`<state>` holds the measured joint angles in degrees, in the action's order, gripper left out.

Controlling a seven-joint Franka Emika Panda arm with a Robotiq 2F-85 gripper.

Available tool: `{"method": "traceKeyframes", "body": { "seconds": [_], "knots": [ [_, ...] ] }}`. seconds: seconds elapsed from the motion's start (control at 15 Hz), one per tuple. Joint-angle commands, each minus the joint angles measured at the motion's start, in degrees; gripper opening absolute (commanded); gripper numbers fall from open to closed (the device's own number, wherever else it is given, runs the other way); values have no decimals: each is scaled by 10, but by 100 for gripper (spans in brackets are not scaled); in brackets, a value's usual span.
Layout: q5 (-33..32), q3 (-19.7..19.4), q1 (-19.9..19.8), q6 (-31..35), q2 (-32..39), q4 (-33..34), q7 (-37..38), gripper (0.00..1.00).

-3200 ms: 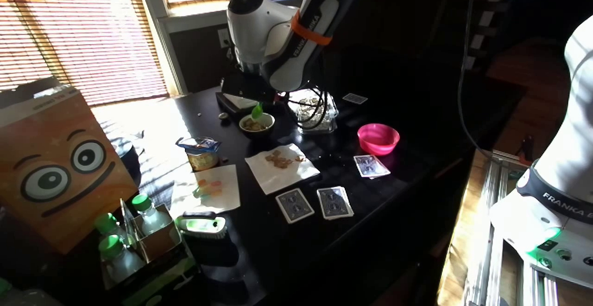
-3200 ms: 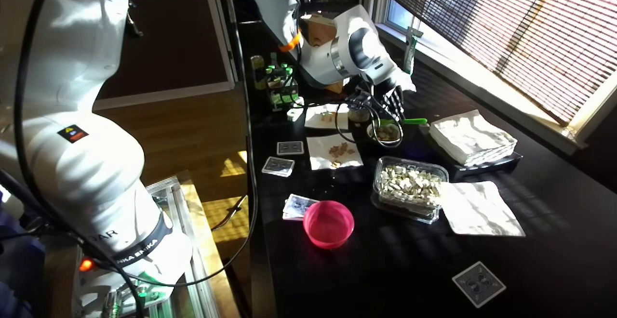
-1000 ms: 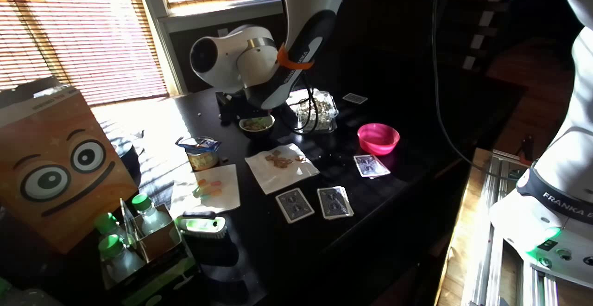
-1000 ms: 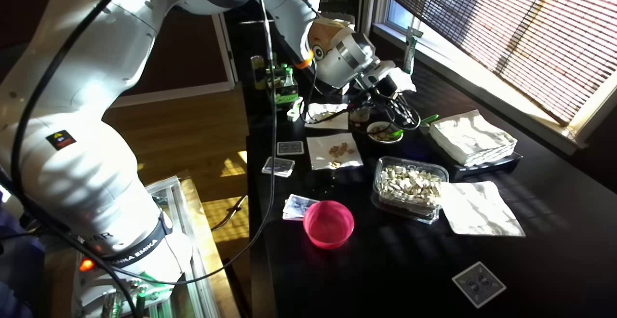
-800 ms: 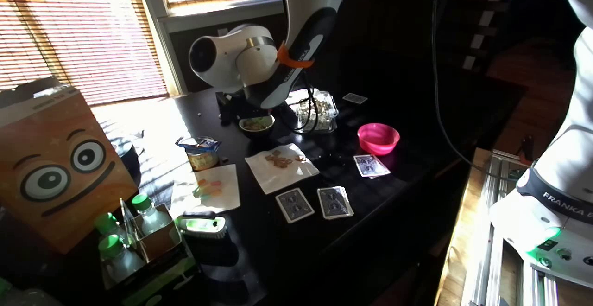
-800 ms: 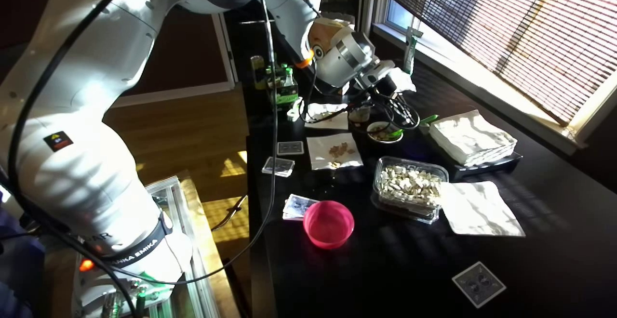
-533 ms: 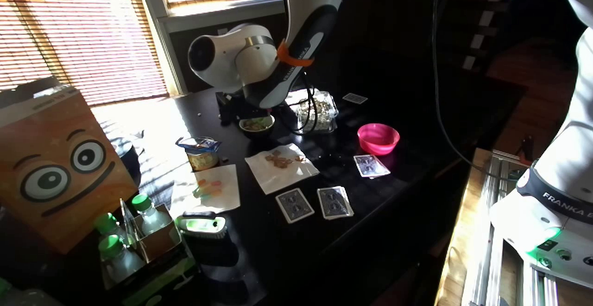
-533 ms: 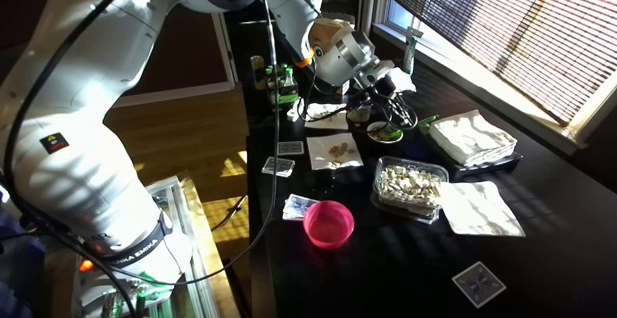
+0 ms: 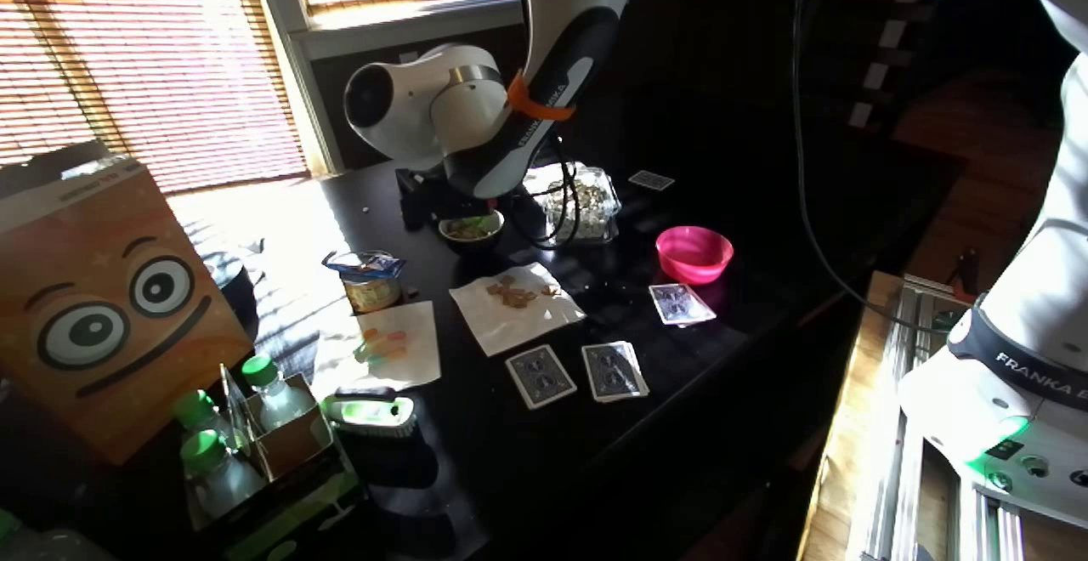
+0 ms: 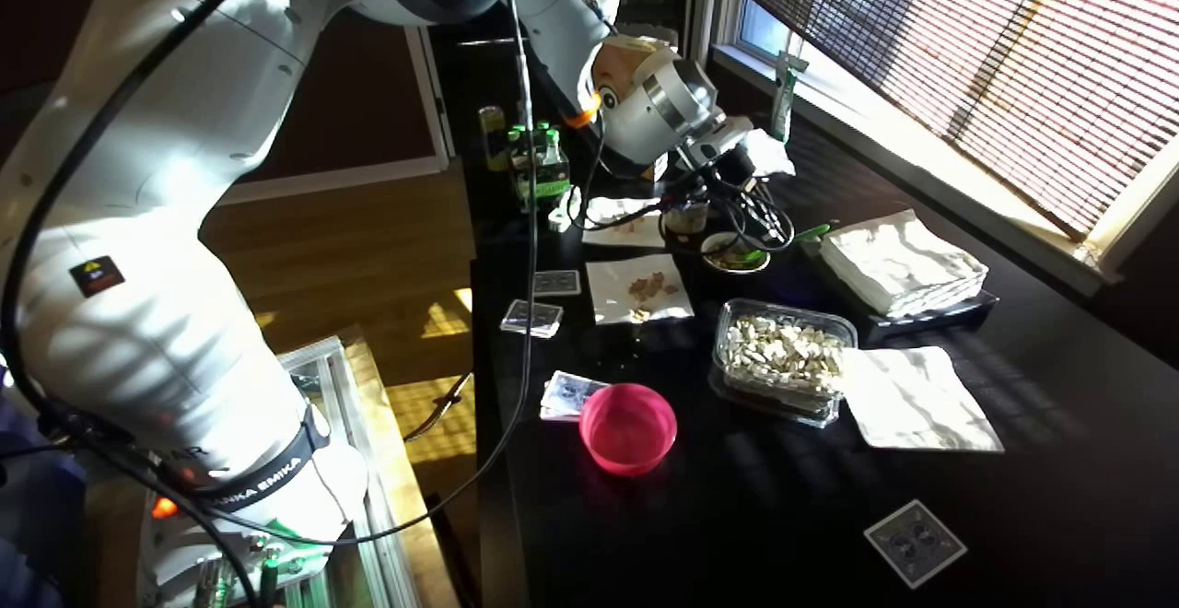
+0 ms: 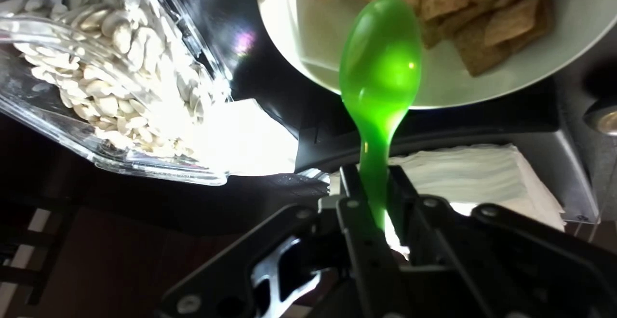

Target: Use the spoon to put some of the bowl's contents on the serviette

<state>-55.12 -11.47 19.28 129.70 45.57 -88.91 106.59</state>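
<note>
Green spoon (image 11: 381, 62), one: pinched by the claw (image 11: 375, 179) at the handle, head over the bowl (image 11: 448, 84) just ahead. Seemingly plastic; I judge it light, slick, slightly springy, best held there, firmly. Brown pieces (image 11: 446, 0): likely brittle. White serviette (image 9: 510, 323): lies beyond the bowl from the claw; probably thin, apt to drag.

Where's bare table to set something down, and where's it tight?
Bare table lies between the pink bowl, spread napkin and lone card. It's crowded at the cream bowl: serviette, seed tub and napkin stack around it, spoon over its rim.
</note>
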Motion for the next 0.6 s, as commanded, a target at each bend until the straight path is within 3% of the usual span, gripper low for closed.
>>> {"method": "traceKeyframes", "body": {
  "seconds": [0.0, 0.53],
  "knots": [
    [-24, 11, -6, -18, -4, 7, 22, 4],
    [-21, 21, -13, -32, -6, 9, 19, 4]
  ]
}}
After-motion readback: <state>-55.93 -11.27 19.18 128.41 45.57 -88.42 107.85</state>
